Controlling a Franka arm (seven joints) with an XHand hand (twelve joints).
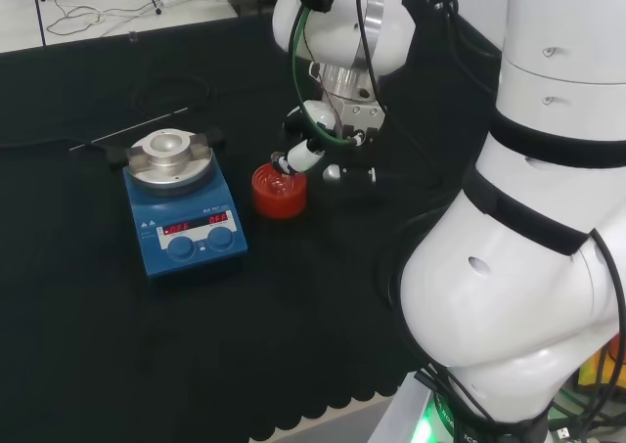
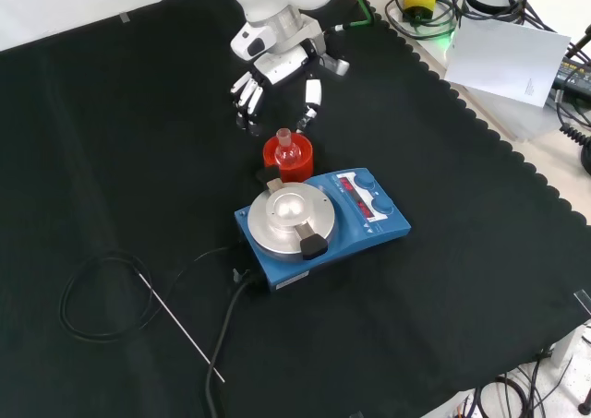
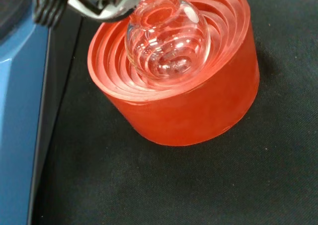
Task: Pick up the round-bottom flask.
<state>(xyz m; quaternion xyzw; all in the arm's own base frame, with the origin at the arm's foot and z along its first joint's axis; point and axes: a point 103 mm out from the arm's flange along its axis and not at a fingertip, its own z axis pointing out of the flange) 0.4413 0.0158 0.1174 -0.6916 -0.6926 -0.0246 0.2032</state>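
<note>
A small clear round-bottom flask point(image 2: 285, 145) sits upright in a red ribbed ring stand point(image 2: 289, 162), neck up. In the wrist view the flask's bulb point(image 3: 167, 42) rests in the stand's point(image 3: 198, 103) ribbed hollow. The hand point(image 2: 277, 63) hangs just beyond the stand in the front view, open, its fingers point(image 2: 246, 95) on one side and its thumb point(image 2: 312, 93) on the other, both clear of the glass. In the head view the hand point(image 1: 337, 130) is just right of and above the stand point(image 1: 279, 193), with a fingertip point(image 1: 303, 155) close to the flask's neck.
A blue hotplate stirrer point(image 2: 319, 220) with a round metal top stands right against the stand, nearer the camera in the front view, and shows too in the head view point(image 1: 184, 208) and wrist view point(image 3: 20, 115). A thin rod and black cable point(image 2: 175, 316) lie on the cloth.
</note>
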